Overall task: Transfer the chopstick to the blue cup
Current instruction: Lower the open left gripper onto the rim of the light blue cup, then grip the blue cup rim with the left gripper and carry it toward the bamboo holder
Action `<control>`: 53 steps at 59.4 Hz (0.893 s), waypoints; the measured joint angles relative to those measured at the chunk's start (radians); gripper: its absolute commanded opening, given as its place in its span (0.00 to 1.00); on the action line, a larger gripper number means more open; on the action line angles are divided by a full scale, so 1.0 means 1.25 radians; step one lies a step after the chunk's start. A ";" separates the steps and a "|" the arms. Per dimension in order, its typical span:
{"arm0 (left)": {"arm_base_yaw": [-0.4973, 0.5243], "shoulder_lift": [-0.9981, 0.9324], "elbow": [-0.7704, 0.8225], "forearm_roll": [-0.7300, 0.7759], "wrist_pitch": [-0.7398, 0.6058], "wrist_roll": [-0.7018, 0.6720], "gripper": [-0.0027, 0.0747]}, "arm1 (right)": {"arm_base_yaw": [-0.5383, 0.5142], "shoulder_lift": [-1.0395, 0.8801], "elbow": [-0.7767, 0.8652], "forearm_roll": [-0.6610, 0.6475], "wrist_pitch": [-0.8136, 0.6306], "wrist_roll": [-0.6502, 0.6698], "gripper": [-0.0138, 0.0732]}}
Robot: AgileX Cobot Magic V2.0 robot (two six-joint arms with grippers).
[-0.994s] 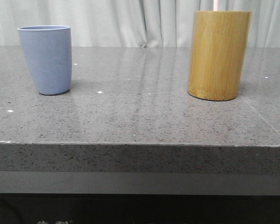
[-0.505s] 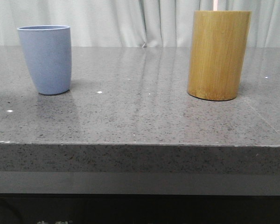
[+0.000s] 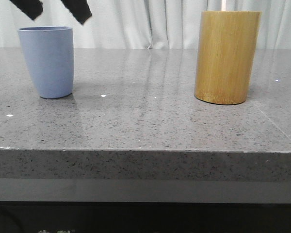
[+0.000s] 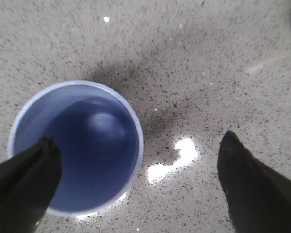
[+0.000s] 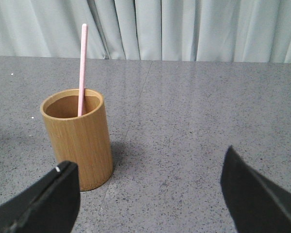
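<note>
The blue cup (image 3: 48, 61) stands upright near the desk's (image 3: 145, 126) back left corner. Just above its rim hang two dark fingertips (image 3: 78, 9) of the left gripper (image 3: 52, 9), spread apart. The bamboo holder (image 3: 227, 57) stands toward the back right, a pale chopstick (image 3: 224, 5) poking from its top.

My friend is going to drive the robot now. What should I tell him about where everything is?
Left gripper: open, empty, hovering just above the blue cup.
Right gripper: open, empty, off the table, facing the bamboo holder.
Blue cup: upright on the left of the table, nothing inside.
Chopstick: one pink stick shows, standing in the bamboo holder on the right.
Done: nothing moved yet.
Left: grab the chopstick, lift it out, and drop it into the blue cup.
</note>
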 measured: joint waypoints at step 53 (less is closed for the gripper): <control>-0.004 0.076 -0.018 -0.003 0.022 0.007 0.01 | 0.000 0.000 0.000 0.000 0.002 0.000 0.86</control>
